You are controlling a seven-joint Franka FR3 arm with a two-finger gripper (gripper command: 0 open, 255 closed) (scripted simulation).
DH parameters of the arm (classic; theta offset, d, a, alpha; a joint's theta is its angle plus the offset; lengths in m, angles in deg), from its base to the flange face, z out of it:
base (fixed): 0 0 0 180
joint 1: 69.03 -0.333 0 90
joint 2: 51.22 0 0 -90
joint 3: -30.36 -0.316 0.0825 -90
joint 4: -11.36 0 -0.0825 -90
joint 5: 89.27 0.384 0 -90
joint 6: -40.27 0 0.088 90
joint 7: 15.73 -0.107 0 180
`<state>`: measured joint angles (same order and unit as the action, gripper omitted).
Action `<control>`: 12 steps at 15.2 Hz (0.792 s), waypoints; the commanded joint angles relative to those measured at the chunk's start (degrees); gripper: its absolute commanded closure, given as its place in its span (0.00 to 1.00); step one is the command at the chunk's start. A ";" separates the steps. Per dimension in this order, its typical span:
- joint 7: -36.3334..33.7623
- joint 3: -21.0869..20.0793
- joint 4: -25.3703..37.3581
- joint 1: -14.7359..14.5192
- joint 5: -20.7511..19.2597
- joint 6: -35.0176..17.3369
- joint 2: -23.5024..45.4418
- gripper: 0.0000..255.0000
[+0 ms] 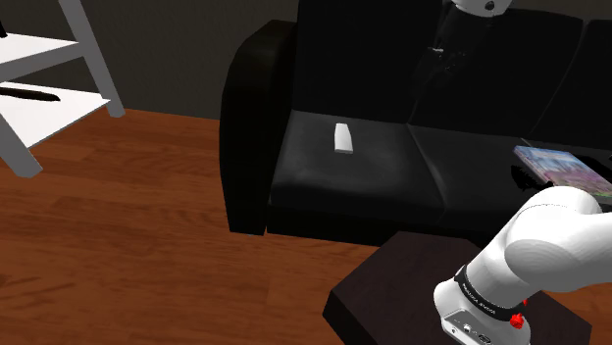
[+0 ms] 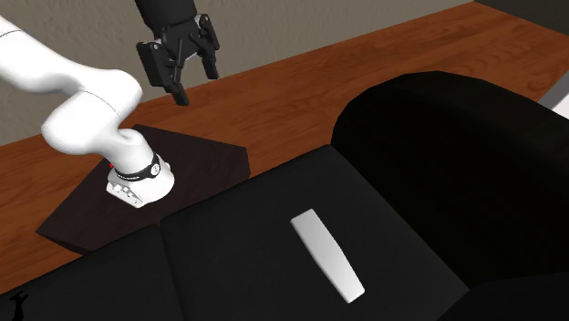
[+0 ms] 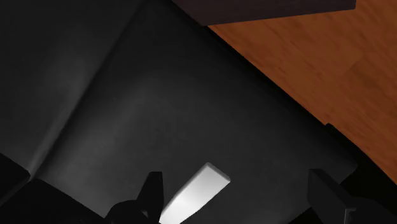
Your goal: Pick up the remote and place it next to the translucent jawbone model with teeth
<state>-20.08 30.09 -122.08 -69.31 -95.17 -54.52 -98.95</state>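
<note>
A flat white remote [image 1: 342,138] lies on the left seat cushion of a black sofa [image 1: 294,172]. In the second exterior view the remote [image 2: 326,254] lies lengthwise in the middle of that cushion. My black gripper [image 2: 194,77] hangs high above the sofa, open, with nothing between its fingers. In the shoulder view the gripper [image 1: 444,47] shows dark against the sofa's backrest, up and to the right of the remote. In the wrist view the remote [image 3: 194,194] lies far below, close to one fingertip [image 3: 151,191] and apart from the other.
A colourful book [image 1: 564,172] rests on the sofa's right seat cushion. My dark stand [image 1: 412,284] sits on the wooden floor [image 1: 118,235] in front of the sofa. A white shelf frame [image 1: 59,88] stands at the shoulder view's far left.
</note>
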 commanded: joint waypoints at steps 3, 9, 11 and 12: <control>-2.28 -0.19 0.06 0.82 0.32 -2.98 3.78 0.00; -8.80 -0.51 2.02 3.20 1.09 -11.06 15.98 0.00; -10.86 -0.49 3.24 3.92 1.30 -13.40 20.24 0.00; -11.87 -0.46 3.94 4.26 1.40 -14.50 22.40 0.00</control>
<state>-30.79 29.65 -118.80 -65.41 -93.87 -67.63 -78.97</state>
